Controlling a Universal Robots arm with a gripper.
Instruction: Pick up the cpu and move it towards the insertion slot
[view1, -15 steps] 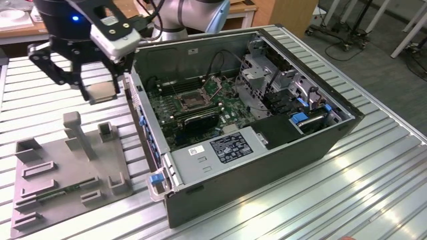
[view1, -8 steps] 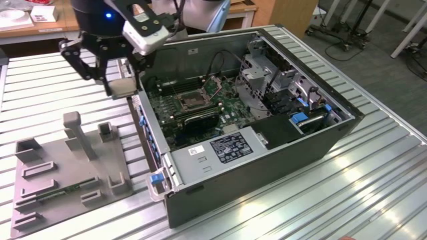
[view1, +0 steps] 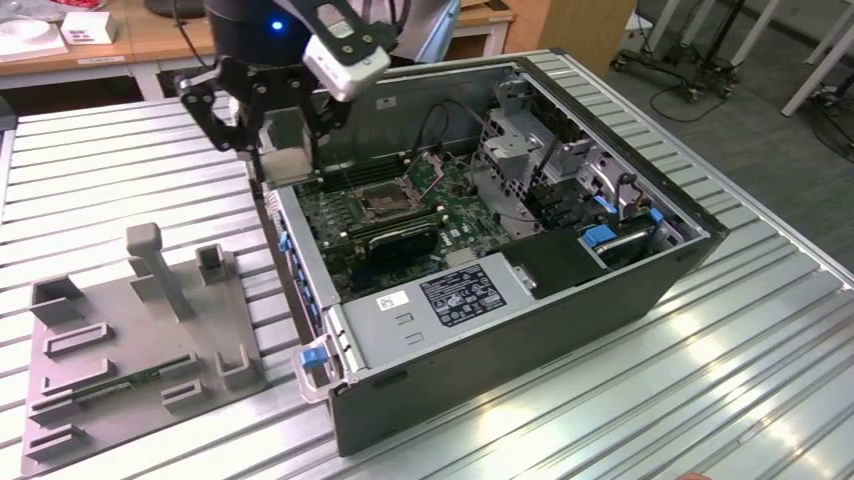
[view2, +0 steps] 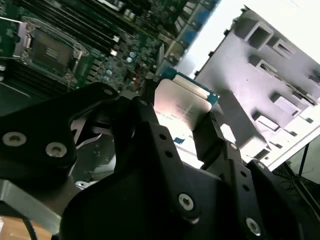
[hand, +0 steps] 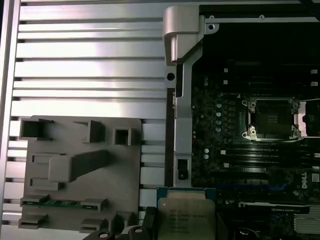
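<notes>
My gripper (view2: 182, 117) clamps the cpu (view2: 181, 107) between 2 fingers (view2: 212, 132), above the case (view1: 641, 290) edge, short of the slot (hand: 272, 118).

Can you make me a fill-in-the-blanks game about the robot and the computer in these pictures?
1. The robot's hand is holding the ____.
2. The insertion slot has nothing in it, so it is ____.
3. A thin green memory stick lies on the ____ holder.
4. The computer case rests on a ribbed metal ____.

Missing words: cpu; empty; grey; table
</notes>
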